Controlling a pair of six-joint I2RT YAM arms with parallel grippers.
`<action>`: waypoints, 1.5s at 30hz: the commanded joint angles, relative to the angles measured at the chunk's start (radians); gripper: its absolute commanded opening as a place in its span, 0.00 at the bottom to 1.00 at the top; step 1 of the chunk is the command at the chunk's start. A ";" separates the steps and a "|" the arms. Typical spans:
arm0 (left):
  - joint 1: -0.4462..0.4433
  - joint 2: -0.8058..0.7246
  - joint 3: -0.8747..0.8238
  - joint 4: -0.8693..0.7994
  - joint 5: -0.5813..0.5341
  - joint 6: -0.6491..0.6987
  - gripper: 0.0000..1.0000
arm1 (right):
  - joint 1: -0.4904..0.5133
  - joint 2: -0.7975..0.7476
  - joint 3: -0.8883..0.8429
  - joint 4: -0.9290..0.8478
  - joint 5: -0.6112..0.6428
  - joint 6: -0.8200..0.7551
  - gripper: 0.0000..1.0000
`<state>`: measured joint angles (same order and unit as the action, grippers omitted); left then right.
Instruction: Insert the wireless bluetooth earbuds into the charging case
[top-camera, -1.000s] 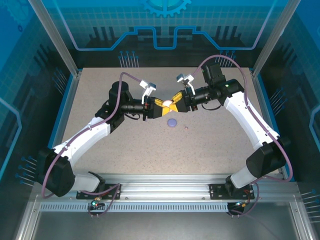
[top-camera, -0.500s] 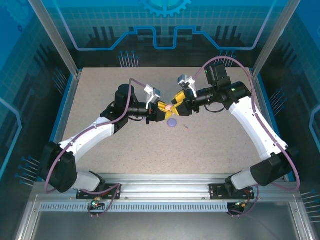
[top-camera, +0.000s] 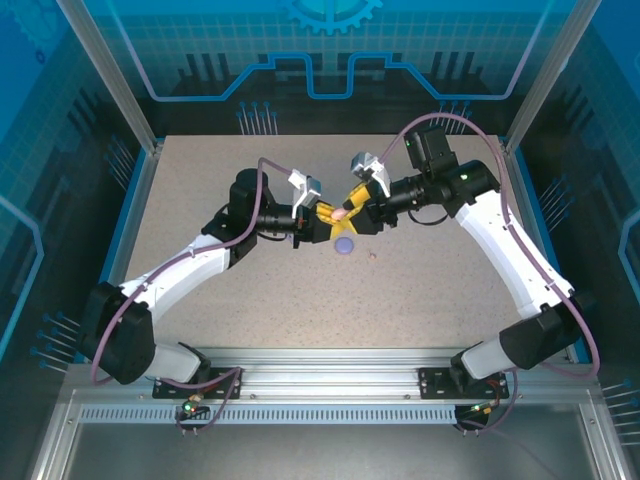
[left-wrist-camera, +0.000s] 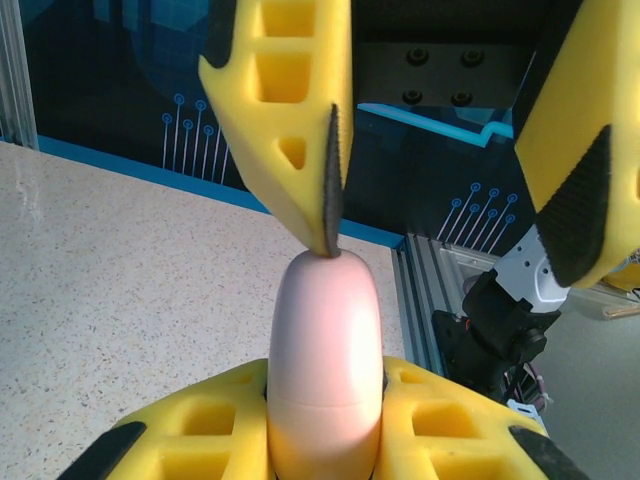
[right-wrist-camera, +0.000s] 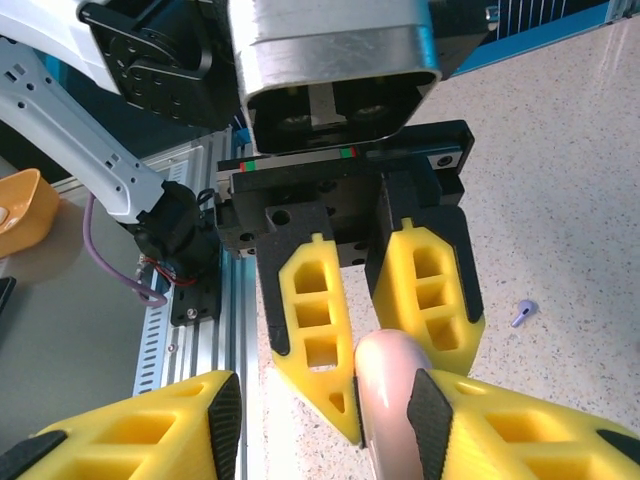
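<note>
Two arms, a left arm and a right arm, reach inward from the near edge and meet above the middle of the worktop. Each has white shells, black joints and a looping purple cable.

There are two cases. One pink charging case is clamped in the left jaws and held clear of the worktop. One round lilac case lies on the worktop just below the meeting point. One lilac earbud, tiny and stemmed, lies on the worktop apart from both cases.

The right jaws stand wide. Their two yellow fingers are spread well apart, and the black pad tip of one touches the top edge of the pink charging case.

The left fingers are yellow, wedge-shaped blocks with cut-out cells, lined with dark textured pads. The pink charging case is smooth and rounded. Seen edge-on it is egg-like, with a fine seam around it. The worktop is a pale, speckled, stone-like surface.
</note>
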<state>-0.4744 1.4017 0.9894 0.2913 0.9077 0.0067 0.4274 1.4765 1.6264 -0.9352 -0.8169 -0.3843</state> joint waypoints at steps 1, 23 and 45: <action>-0.005 -0.036 -0.011 0.071 0.047 0.018 0.02 | 0.016 0.026 0.020 -0.042 0.034 -0.014 0.51; -0.007 -0.067 -0.028 0.053 0.069 0.051 0.02 | 0.000 0.038 0.021 0.021 0.087 0.057 0.51; -0.009 -0.075 -0.027 -0.002 0.068 0.093 0.02 | -0.032 -0.003 -0.003 0.094 0.122 0.126 0.55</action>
<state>-0.4763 1.3510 0.9607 0.2928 0.9398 0.0624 0.4095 1.5032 1.6295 -0.8684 -0.6949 -0.2756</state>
